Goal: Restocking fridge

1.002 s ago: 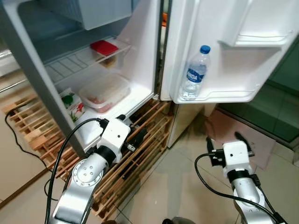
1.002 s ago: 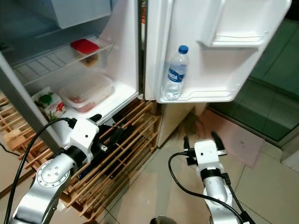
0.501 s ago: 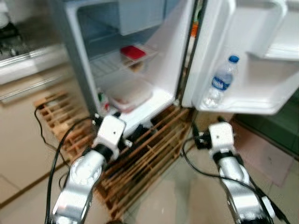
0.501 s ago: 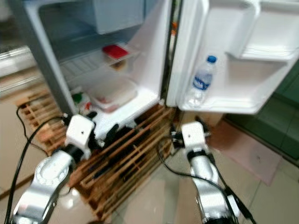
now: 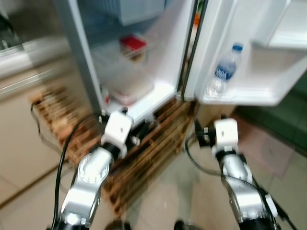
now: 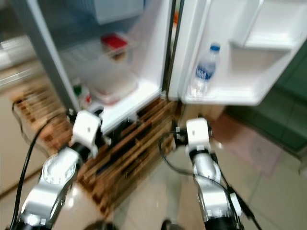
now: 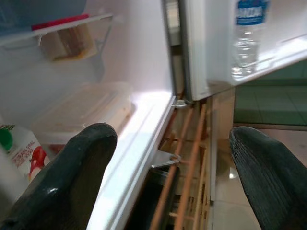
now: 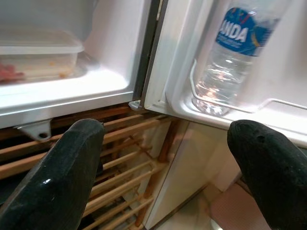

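Before the robot stands an open fridge (image 5: pixel 168 72) on a wooden slat pallet (image 5: pixel 153 143), head views blurred. Left wrist view gives detail the head views smear: a red-lidded box (image 7: pixel 67 38) on the upper shelf, a clear lidded container (image 7: pixel 81 112) on the fridge floor, and a carton with a green cap (image 7: pixel 17 148) just beside it at the left. Right wrist view shows the water bottle (image 8: pixel 230 57) close up, blue label, standing upright behind the wire rail of the door shelf (image 8: pixel 249 120); the head view puts that bottle (image 5: pixel 223 72) in the lower door bin on the right.

Floor is pale glossy tile (image 5: pixel 158 201), with green tile (image 6: pixel 283 110) further right past the door. A black cable (image 5: pixel 62 158) loops off the left arm.

Left gripper (image 7: pixel 172 172) hangs low before the fridge sill, fingers (image 7: pixel 72 177) wide apart, holding nothing. Right gripper (image 8: pixel 163 163) hangs below the door shelf, fingers (image 8: pixel 57 167) spread wide, touching nothing.
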Robot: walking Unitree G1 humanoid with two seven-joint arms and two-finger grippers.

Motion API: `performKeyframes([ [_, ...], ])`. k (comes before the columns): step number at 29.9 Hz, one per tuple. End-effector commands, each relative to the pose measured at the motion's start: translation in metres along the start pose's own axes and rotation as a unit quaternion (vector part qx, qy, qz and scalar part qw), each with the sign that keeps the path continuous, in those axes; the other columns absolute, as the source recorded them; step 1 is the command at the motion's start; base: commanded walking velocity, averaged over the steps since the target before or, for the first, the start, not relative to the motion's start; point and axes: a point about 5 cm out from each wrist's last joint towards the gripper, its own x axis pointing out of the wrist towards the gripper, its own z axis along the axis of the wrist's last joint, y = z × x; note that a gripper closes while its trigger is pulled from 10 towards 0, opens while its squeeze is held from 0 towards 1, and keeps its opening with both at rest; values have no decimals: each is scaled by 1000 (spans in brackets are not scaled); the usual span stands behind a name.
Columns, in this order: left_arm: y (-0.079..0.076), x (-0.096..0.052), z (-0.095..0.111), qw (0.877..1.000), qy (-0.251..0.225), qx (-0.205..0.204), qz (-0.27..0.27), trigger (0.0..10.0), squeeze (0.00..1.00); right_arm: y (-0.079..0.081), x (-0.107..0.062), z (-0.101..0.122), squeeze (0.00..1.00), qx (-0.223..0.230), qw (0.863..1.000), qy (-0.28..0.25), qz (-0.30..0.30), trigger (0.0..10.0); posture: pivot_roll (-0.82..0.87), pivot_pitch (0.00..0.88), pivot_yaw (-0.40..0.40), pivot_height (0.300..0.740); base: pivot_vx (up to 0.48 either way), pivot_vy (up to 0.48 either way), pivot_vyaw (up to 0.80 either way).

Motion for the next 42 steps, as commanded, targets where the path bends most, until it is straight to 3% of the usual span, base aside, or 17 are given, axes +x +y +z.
performKeyframes([
  [1,-1,0,-1,1000,1,2,-2,10000,0,-1,1,-1,0,4,1000,6,0,10000,20,0,-19,740,-281,0,0],
  [13,-1,3,2,1000,-8,9,-3,10000,0,1,7,3,0,-3,1000,0,4,10000,20,0,-19,740,-46,0,0],
  [35,-1,5,2,1000,-15,9,9,10000,0,9,5,4,0,-24,999,-7,28,10000,12,0,-19,740,0,-477,733],
  [42,-2,14,0,1000,-5,16,19,10000,0,10,4,5,0,-41,998,-17,36,10000,4,0,-12,740,0,-469,737],
])
